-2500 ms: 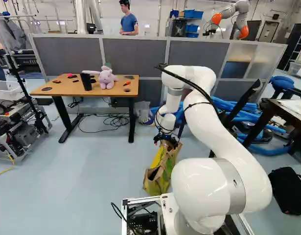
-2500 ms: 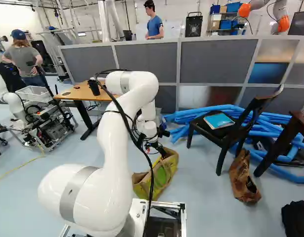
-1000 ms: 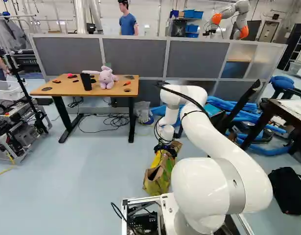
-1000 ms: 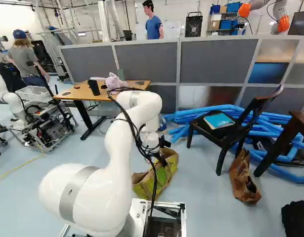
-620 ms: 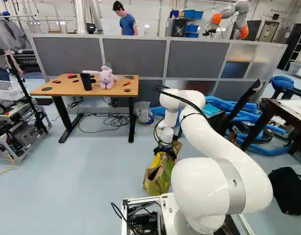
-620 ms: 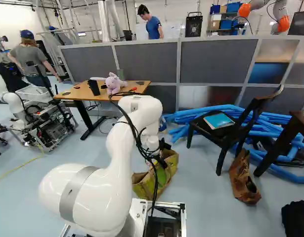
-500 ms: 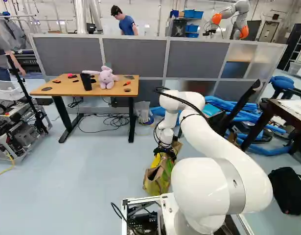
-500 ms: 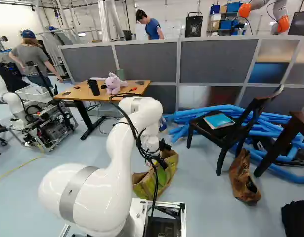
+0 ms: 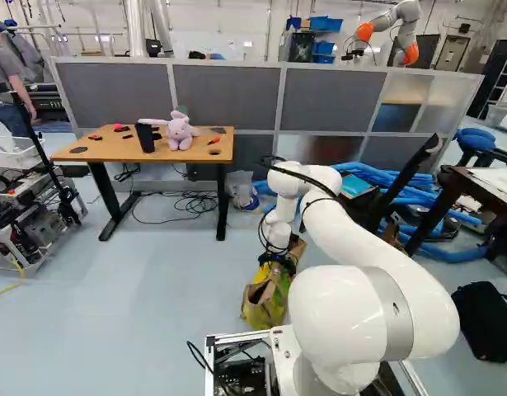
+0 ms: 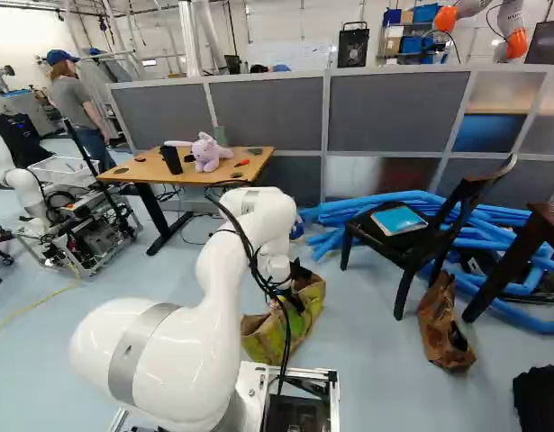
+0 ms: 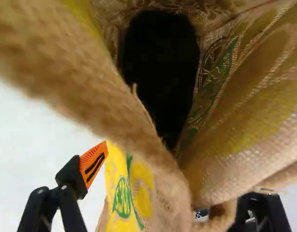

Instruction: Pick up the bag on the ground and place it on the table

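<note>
On the floor, just ahead of the base: tan-and-yellow coarse-weave bag, mouth a dark oval. Gripper at its top, fingers spread wide, woven cloth between. On table: plush toy, nearer right edge than left.

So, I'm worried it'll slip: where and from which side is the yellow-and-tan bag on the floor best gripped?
I'd hold the bag by its tan mouth edge, coming from above, one finger either side: the opening gapes toward the wrist camera, and the cloth looks soft enough to pinch.
</note>
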### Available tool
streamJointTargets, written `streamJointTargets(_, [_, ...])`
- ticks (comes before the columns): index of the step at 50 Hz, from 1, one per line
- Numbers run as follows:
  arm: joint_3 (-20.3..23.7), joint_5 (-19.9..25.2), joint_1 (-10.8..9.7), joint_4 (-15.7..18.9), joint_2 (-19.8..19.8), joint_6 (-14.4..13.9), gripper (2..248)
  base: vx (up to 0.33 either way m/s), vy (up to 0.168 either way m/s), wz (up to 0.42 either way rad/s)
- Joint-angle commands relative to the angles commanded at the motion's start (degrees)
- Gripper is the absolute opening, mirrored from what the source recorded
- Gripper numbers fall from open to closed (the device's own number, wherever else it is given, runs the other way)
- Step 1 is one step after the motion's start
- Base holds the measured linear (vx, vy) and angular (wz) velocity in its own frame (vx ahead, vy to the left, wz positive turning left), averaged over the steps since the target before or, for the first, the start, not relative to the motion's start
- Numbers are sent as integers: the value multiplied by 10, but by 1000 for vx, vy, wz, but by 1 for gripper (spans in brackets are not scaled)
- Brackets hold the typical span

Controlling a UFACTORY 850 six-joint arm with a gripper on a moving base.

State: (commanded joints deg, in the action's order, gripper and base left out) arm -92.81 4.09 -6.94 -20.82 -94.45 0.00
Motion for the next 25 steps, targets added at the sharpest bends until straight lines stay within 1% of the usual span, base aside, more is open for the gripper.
streamJointTargets(12, [-28,0,0,0,-27,0,247,0,0,0])
streamJointTargets(21, [-34,0,0,0,-33,0,246,0,0,0])
streamJointTargets(22, [-34,0,0,0,-33,0,213,0,0,0])
streamJointTargets(25, [-35,0,0,0,-33,0,213,0,0,0])
